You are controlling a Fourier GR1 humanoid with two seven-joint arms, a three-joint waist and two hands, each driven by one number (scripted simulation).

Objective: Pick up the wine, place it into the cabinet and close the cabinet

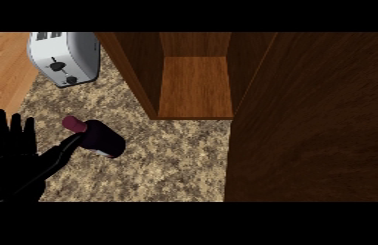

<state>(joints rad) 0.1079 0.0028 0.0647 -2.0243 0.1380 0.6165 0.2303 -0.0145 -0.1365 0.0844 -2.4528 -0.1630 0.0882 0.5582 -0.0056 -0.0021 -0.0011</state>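
One black hand (18, 139) shows, fingers straight and apart, just left of one dark wine bottle (100, 137). One silver toaster (65, 56) and one open brown wooden cabinet (196, 84) stand behind the bottle.

You had one view only, from the robot's head, looking steeply down. It took in the counter (170, 154) and the open cabinet (196, 84) close below.

One wine bottle (96, 136), one toaster (65, 56), one open cabinet (196, 84), and one dark robot hand (18, 139).
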